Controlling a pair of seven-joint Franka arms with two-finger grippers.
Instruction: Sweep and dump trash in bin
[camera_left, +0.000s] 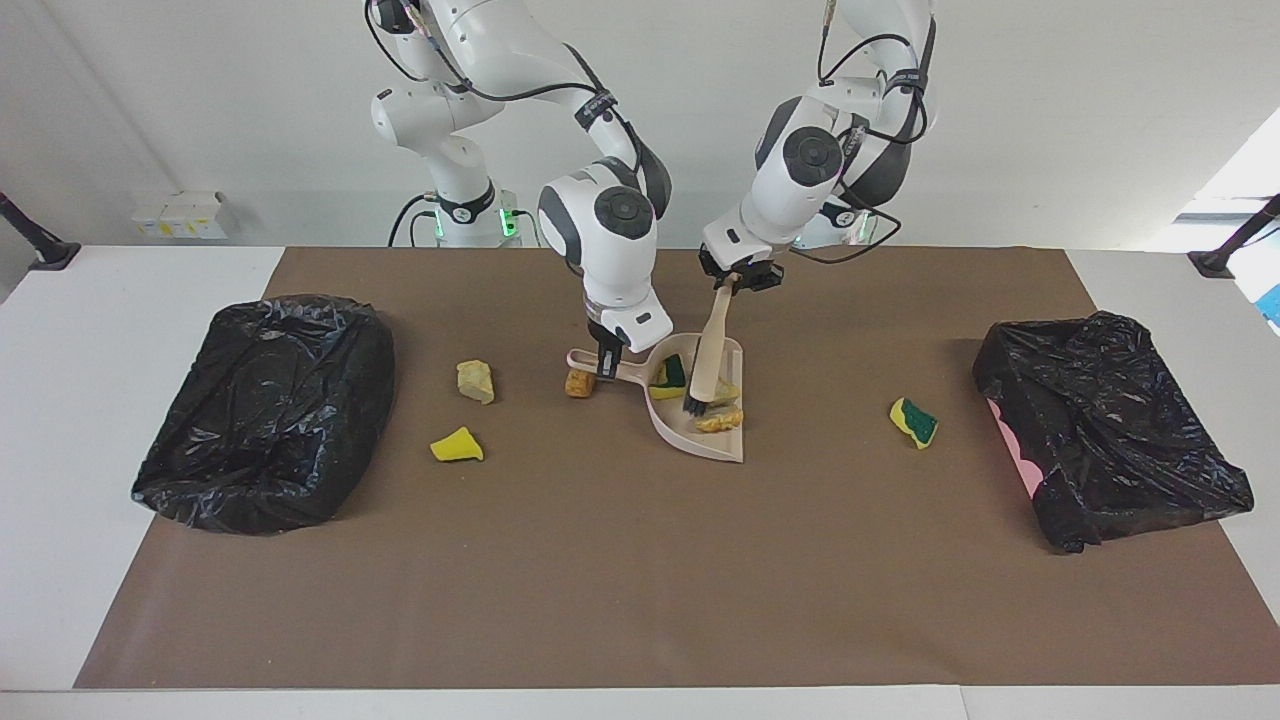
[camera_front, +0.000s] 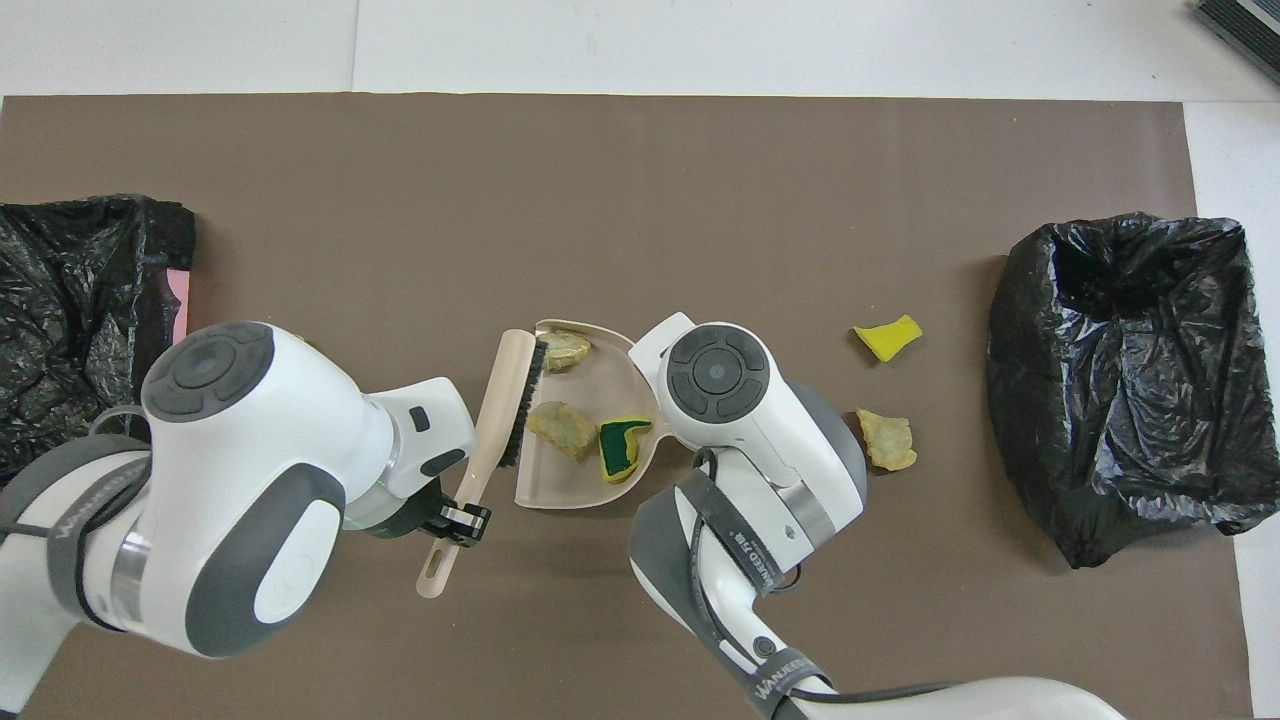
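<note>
Near the middle of the facing view the dustpan (camera_left: 700, 425) lies flat on the brown mat (camera_left: 620, 580), its mouth turned to the lower right. The right gripper (camera_left: 604, 365) is clamped on the pan's handle, I judge to pin it so a sweep cannot push it away. Just above, the left gripper (camera_left: 737, 285) is closed on the brush (camera_left: 708, 358), held steeply with its bristles lifted clear of the pan, seemingly to carry it away after sweeping.

Trash is split. Three pieces sit in the pan: a green-and-yellow sponge (camera_left: 668, 374) and two beige chunks (camera_left: 722, 418). Four remain on the mat: an orange-brown lump (camera_left: 579, 383) touching the handle, a beige chunk (camera_left: 476, 381) and a yellow wedge (camera_left: 457, 445) left of centre, and a green-and-yellow sponge (camera_left: 915, 421) right of centre. Black-lined bins stand at the left edge (camera_left: 265, 410) and the right edge (camera_left: 1105, 440); neither visibly holds trash, so dumping looks not yet done.

Lower in the overhead view, the arm straps carry white lettering too slanted to read with confidence.
</note>
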